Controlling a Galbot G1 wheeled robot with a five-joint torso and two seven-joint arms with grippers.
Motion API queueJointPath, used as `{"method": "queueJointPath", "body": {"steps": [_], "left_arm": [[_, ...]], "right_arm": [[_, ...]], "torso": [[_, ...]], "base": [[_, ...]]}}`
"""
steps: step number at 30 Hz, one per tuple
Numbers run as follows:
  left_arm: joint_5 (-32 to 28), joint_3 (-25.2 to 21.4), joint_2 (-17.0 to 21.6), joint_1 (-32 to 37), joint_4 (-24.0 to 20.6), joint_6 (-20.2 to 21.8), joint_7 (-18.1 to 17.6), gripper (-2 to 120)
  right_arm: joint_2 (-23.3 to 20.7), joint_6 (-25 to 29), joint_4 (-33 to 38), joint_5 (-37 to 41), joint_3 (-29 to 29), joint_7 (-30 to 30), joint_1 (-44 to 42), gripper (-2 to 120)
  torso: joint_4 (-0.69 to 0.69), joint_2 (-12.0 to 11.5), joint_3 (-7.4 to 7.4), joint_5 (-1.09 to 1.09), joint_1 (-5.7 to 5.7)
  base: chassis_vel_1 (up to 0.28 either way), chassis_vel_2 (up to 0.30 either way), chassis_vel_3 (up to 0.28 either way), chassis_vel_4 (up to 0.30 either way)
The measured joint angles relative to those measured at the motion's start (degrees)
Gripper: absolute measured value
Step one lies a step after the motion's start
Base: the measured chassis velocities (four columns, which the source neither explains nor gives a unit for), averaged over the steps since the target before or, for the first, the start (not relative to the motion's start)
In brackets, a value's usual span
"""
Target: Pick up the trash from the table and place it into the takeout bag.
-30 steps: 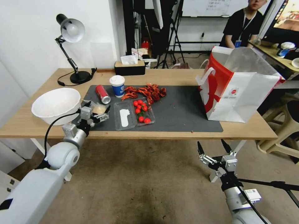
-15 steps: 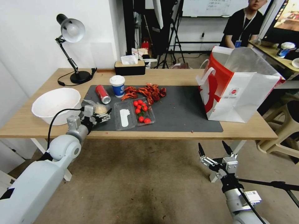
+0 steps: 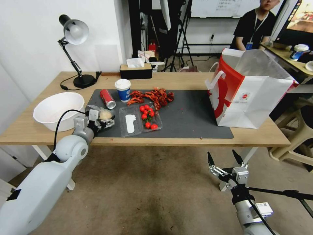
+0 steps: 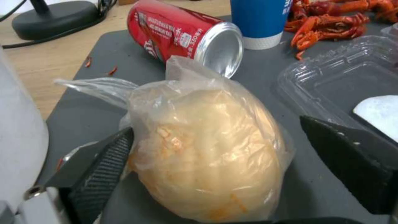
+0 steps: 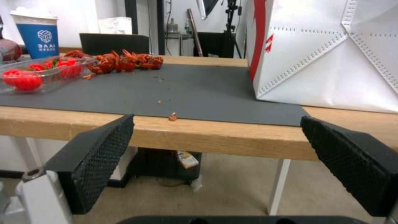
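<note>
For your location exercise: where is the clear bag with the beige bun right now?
The clear bag with the beige bun lies at the dark grey mat's left end, between the open left gripper's fingers, just in front of the tipped red soda can.

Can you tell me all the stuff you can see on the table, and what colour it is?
table: one, light wood, under everything
mat: one, dark grey, mid table
bagged bun: one, beige in clear bag, mat's left end
soda can: one, red, lying behind the bun
paper cup: one, blue and white, upright beside the can
crayfish shells: a pile, red, back of mat
clear box: one, open, red tomatoes inside
bowl: one, white, left end
lamp: one, black, back left
tissue box: one, dark, back edge
takeout bag: one, white and red, right end
left gripper: open around the bun
right gripper: open, below table edge
</note>
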Motion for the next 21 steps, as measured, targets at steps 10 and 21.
{"method": "queueJointPath", "body": {"steps": [10,21], "left_arm": [[1.3,0.8,0.2,-0.1,1.0,0.6,-1.7,66],[1.1,-0.4,1.3,1.8,-1.1,-7.9,3.0,23]], "right_arm": [[0.3,0.0,-0.1,-0.2,-0.3,0.0,0.1,100],[0.9,0.1,-0.1,-0.6,-0.7,0.1,0.1,100]], "torso": [[0.0,0.0,0.0,0.0,-0.01],[0.0,0.0,0.0,0.0,-0.01]], "base": [[0.0,0.0,0.0,0.0],[0.0,0.0,0.0,0.0]]}}
